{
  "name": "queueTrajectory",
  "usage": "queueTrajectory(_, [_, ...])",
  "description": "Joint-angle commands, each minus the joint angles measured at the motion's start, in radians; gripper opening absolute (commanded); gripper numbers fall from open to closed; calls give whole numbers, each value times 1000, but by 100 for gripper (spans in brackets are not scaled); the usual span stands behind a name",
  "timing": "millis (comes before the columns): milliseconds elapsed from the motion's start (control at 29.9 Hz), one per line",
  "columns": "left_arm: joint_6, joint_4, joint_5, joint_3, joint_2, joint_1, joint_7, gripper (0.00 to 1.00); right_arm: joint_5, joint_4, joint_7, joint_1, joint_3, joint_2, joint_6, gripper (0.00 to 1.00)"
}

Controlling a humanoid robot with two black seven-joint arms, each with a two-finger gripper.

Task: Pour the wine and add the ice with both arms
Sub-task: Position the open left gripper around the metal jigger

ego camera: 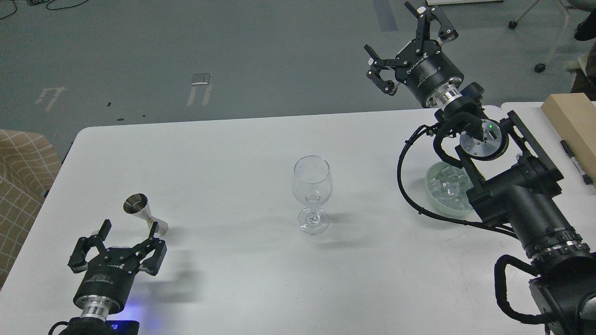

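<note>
An empty clear stemmed wine glass (312, 193) stands upright at the middle of the white table (233, 149). A small steel jigger (142, 212) stands at the near left. My left gripper (128, 235) is open and empty just in front of the jigger, apart from it. A shallow pale dish (434, 195) at the right holds several clear ice cubes (447, 186), partly hidden by my right arm. My right gripper (402, 44) is open and empty, raised high past the table's far edge, above and beyond the dish.
A light wooden block (575, 123) and a black marker pen (575, 160) lie at the far right edge. A tan checked chair (21, 181) stands left of the table. My right arm's thick links and cables cover the table's near right corner.
</note>
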Motion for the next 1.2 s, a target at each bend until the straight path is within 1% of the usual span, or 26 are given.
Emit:
queueTrajectory(0, [-3, 1, 0, 2, 0, 0, 2, 96, 0, 0, 0, -1, -1, 0, 0, 100])
queueTrajectory(267, [-3, 0, 0, 13, 0, 0, 8, 96, 0, -6, 0, 1, 1, 0, 0, 100])
queueTrajectory(401, [-20, 0, 0, 15, 0, 0, 10, 96, 0, -6, 0, 1, 1, 0, 0, 100])
queueTrajectory(468, [-26, 3, -1, 15, 0, -2, 2, 97, 0, -6, 0, 1, 1, 0, 0, 100])
queueTrajectory(602, [-79, 33, 0, 15, 0, -11, -1, 98, 0, -6, 0, 1, 1, 0, 0, 100])
queueTrajectory(669, [-90, 46, 0, 15, 0, -16, -1, 98, 0, -6, 0, 1, 1, 0, 0, 100])
queueTrajectory(735, [-89, 67, 0, 15, 0, -20, 0, 98, 0, -6, 0, 1, 1, 0, 0, 100])
queueTrajectory(1170, [-63, 80, 0, 16, 0, -31, 2, 98, 0, -6, 0, 1, 1, 0, 0, 100])
